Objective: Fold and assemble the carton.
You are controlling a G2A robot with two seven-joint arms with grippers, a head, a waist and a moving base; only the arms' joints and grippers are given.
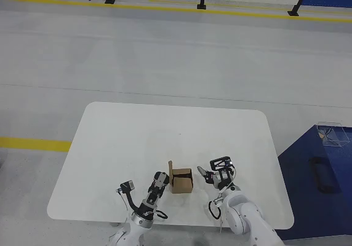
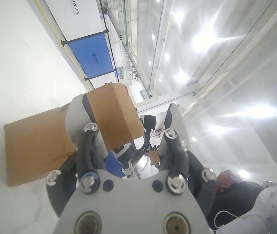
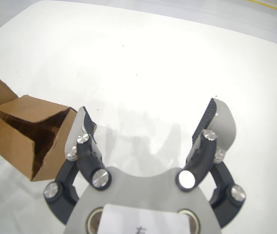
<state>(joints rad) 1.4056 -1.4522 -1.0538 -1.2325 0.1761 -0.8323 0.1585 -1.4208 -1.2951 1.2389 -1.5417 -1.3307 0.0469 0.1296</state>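
Note:
A small brown carton [image 1: 181, 181] stands near the front edge of the white table [image 1: 164, 129], its top open and one flap [image 1: 170, 168] upright. My left gripper [image 1: 159, 183] sits right beside it, open. In the left wrist view one finger [image 2: 78, 115] rests against the carton's [image 2: 33, 147] side wall while the other finger [image 2: 171, 120] is in free air. My right gripper [image 3: 148, 105] is open on the carton's other side. One of its fingers [image 3: 81, 125] is at the carton's [image 3: 14, 135] outer wall, and the dark inside of the box shows under bent flaps.
The table's front edge [image 1: 164, 218] runs just behind both grippers. A blue cabinet [image 1: 330, 184] with a clear bin [image 1: 331, 133] on it stands off the table's right side. Bare tabletop stretches beyond the carton toward the far edge.

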